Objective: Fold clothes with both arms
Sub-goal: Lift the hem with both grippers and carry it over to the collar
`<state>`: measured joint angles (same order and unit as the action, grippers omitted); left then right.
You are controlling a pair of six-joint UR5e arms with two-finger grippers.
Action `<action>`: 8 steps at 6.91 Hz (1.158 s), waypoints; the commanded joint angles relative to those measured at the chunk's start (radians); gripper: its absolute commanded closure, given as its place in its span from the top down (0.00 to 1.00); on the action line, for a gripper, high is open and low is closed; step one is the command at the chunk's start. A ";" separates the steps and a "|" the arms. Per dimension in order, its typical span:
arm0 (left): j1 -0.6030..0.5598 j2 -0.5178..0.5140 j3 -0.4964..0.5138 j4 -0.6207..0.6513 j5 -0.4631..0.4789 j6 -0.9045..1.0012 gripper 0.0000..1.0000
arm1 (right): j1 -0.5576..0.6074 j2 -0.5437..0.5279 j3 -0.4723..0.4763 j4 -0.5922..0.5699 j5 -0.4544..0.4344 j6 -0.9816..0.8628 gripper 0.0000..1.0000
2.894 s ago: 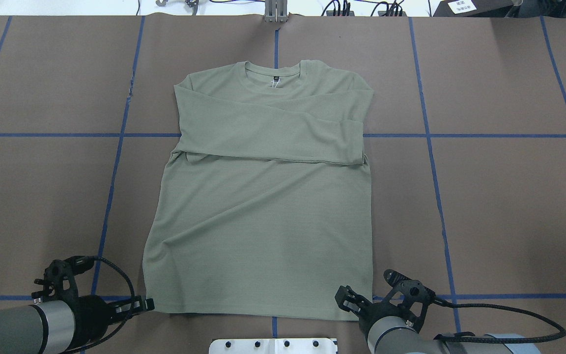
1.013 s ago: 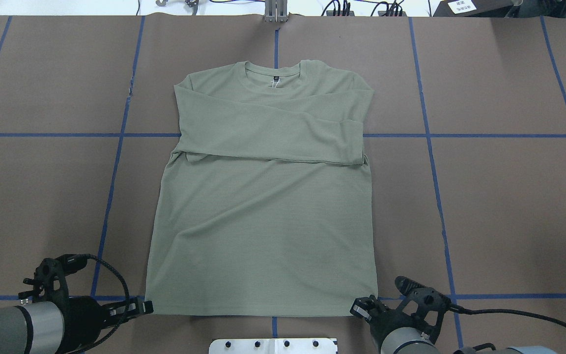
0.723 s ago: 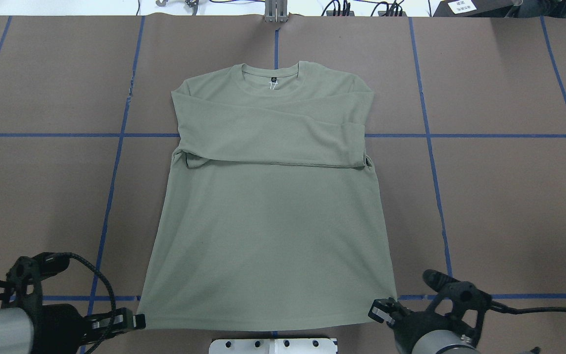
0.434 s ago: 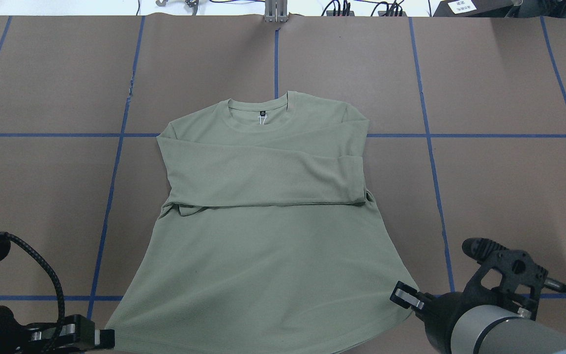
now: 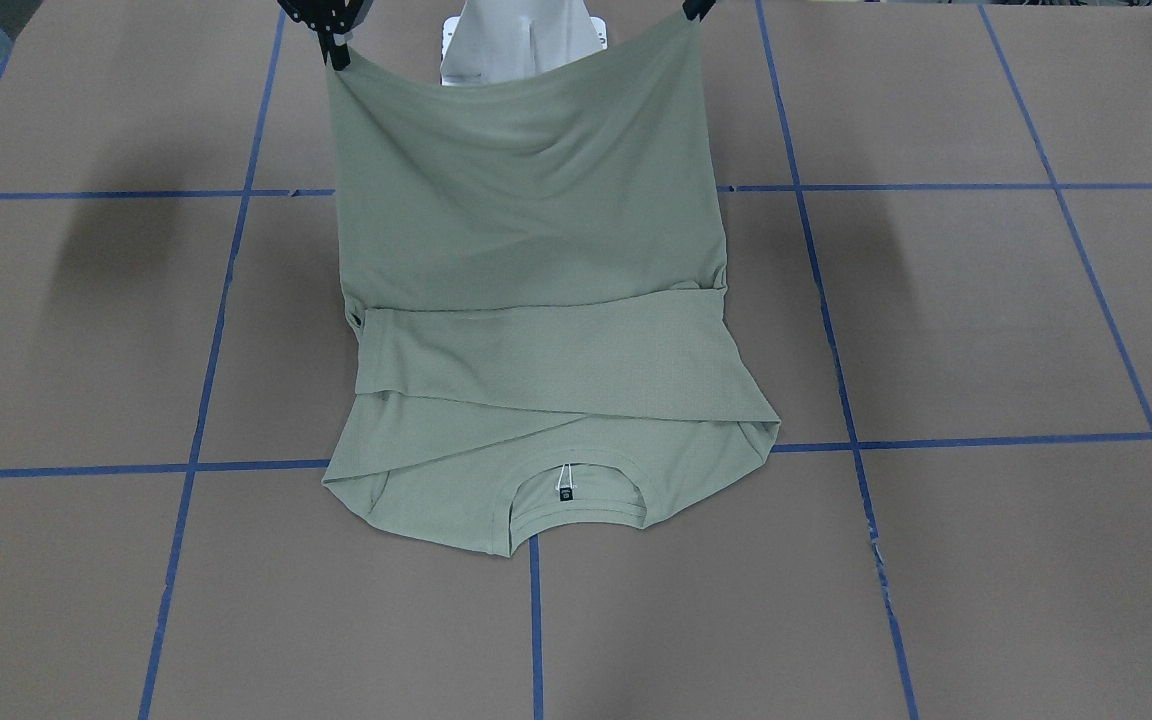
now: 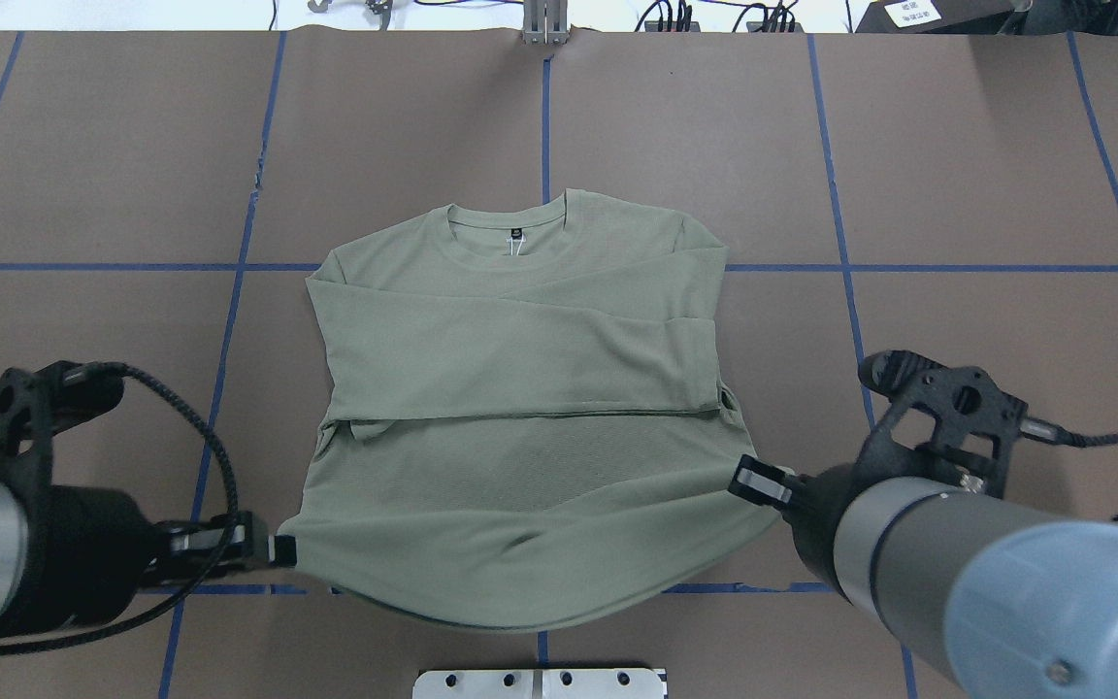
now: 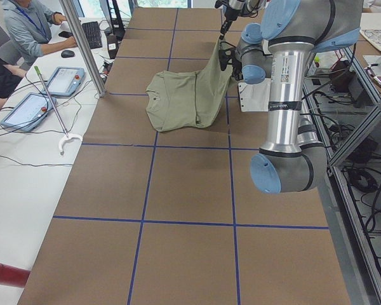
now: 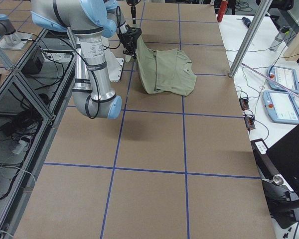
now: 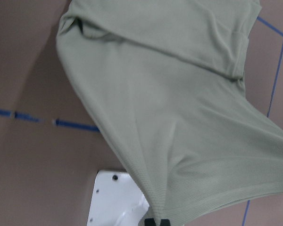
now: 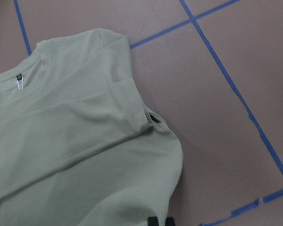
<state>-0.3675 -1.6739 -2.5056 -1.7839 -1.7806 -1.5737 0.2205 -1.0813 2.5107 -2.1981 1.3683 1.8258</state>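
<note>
Left hand [image 6: 279, 550], right hand [image 6: 743, 478]: pinching shirt [image 6: 520, 349] hem | collar far, axis fore-aft

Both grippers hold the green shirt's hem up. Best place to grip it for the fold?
The two hem corners, each pinched from its own outer side, as the left gripper and right gripper do. The shirt has its sleeves folded across the chest, and the lifted hem spans corner to corner, so carrying it to the collar should probably fold evenly.
</note>
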 commanded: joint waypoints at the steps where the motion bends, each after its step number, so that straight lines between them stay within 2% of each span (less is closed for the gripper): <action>1: -0.152 -0.066 0.146 0.003 -0.007 0.186 0.00 | 0.159 0.035 -0.251 0.232 0.055 -0.121 0.00; 2: -0.172 -0.063 0.163 0.003 -0.005 0.210 0.00 | 0.212 0.035 -0.335 0.344 0.086 -0.170 0.00; 3: -0.186 -0.063 0.178 0.003 -0.002 0.225 0.00 | 0.244 0.035 -0.374 0.386 0.104 -0.209 0.00; 4: -0.194 -0.110 0.288 -0.009 0.000 0.239 0.00 | 0.263 0.035 -0.388 0.393 0.106 -0.227 0.00; 5: -0.261 -0.180 0.332 -0.002 -0.008 0.329 0.00 | 0.276 0.035 -0.389 0.397 0.117 -0.236 0.00; 6: -0.280 -0.187 0.349 0.000 -0.008 0.340 0.00 | 0.284 0.037 -0.404 0.405 0.121 -0.250 0.00; 7: -0.309 -0.199 0.387 -0.002 -0.010 0.353 0.00 | 0.299 0.038 -0.458 0.467 0.121 -0.263 0.00; 8: -0.335 -0.251 0.480 -0.005 -0.007 0.404 0.00 | 0.331 0.038 -0.524 0.529 0.123 -0.290 0.00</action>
<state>-0.6709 -1.8797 -2.1096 -1.7861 -1.7887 -1.2149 0.5221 -1.0438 2.0539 -1.7348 1.4890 1.5617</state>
